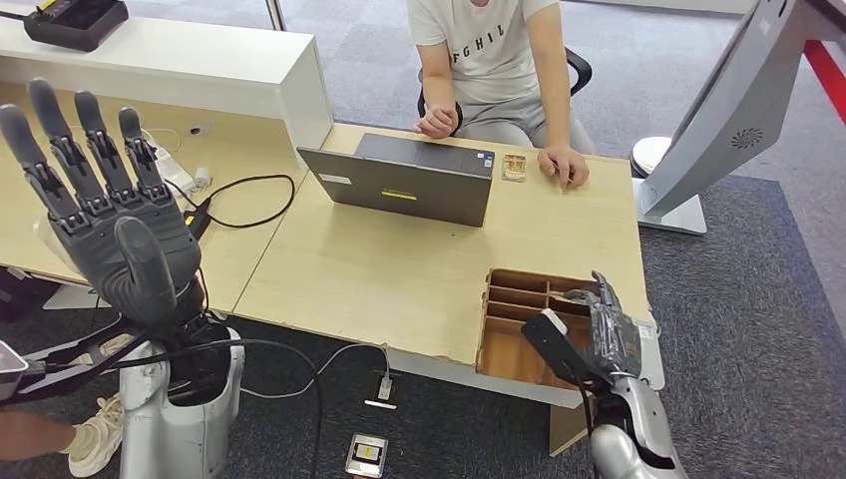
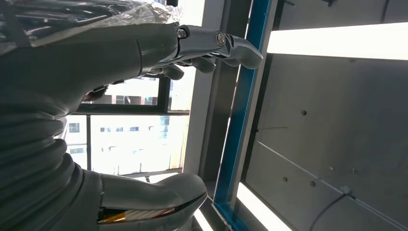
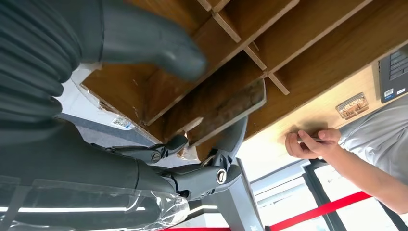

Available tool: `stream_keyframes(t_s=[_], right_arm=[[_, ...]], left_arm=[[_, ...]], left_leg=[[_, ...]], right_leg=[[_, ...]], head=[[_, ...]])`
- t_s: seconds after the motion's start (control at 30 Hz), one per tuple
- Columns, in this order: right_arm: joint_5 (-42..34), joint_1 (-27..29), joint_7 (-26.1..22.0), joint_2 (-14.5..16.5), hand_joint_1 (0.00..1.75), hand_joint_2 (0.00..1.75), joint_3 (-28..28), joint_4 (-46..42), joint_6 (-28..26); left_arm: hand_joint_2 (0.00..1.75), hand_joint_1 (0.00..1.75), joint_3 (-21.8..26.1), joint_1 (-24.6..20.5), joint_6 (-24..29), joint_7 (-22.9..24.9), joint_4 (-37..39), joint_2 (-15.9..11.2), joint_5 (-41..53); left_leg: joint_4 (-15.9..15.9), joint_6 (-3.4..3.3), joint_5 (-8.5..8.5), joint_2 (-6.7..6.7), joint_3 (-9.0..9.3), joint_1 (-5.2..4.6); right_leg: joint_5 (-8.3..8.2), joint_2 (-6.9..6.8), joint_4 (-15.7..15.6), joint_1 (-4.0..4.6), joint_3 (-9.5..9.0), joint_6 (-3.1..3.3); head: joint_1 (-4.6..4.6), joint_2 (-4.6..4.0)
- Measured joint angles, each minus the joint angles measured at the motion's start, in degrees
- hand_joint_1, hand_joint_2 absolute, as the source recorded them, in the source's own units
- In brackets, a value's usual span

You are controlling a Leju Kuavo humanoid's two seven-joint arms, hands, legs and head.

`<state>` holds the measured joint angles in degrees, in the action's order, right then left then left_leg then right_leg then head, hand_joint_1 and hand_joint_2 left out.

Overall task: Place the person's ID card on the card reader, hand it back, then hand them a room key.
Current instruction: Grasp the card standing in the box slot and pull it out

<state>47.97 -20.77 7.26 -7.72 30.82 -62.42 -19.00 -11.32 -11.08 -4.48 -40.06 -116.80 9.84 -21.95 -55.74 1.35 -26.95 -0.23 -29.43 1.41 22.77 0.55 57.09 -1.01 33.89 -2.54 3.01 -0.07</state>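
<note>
My right hand (image 1: 599, 334) hovers over the wooden compartment box (image 1: 519, 299) at the table's near right corner. In the right wrist view its fingers (image 3: 226, 139) curl against the edge of a flat brown room key card (image 3: 226, 103) at the box, and the blurred thumb (image 3: 159, 48) stays well apart from them. My left hand (image 1: 105, 215) is raised at the left with its fingers spread and nothing in it. The person's hand (image 3: 308, 142) rests on the table and pinches a thin card. A small picture card lies beside the laptop.
A closed-back grey laptop (image 1: 409, 180) stands at the table's far middle, in front of the seated person (image 1: 494, 60). Cables and a power strip (image 1: 185, 180) lie on the left desk. A grey monitor stand (image 1: 718, 120) rises at the right.
</note>
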Motion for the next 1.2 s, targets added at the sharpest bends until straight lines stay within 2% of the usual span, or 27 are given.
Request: stream_keyframes(t_s=[0.07,0.73,1.0,1.2], right_arm=[[0.01,-0.24,0.06,0.03,1.75,1.75,0.00,0.13,0.16],[0.33,-0.61,1.22,0.25,1.75,1.75,0.00,0.23,1.03],[0.44,-0.42,1.15,0.13,1.75,1.75,-0.31,-0.37,-2.74],[2.07,-0.31,0.90,-0.60,1.75,1.75,-1.95,-4.90,-5.70]], left_arm=[[1.75,0.00,0.00,-0.02,0.00,0.00,0.00,0.00,0.02],[1.75,0.00,-0.09,-0.78,0.20,0.00,0.01,0.00,-0.96],[1.75,0.00,-0.12,-0.85,-0.40,0.00,0.07,0.01,-1.26],[1.75,0.00,-0.10,-0.88,-1.04,0.00,0.17,0.09,-1.02]], left_leg=[[0.00,0.00,0.00,0.00,0.00,0.00],[0.00,0.00,0.00,0.00,0.02,0.00],[-0.01,0.00,0.00,0.00,0.01,0.00],[-0.01,0.00,0.00,0.01,0.01,-0.01]], right_leg=[[0.00,0.00,0.00,0.00,0.00,0.00],[0.00,0.00,0.00,0.00,0.00,0.00],[0.00,0.00,0.00,0.00,0.01,0.00],[0.00,0.01,0.00,0.00,0.02,0.00]], head=[[-0.01,0.00],[-0.01,0.00],[0.01,0.00],[0.00,0.00]])
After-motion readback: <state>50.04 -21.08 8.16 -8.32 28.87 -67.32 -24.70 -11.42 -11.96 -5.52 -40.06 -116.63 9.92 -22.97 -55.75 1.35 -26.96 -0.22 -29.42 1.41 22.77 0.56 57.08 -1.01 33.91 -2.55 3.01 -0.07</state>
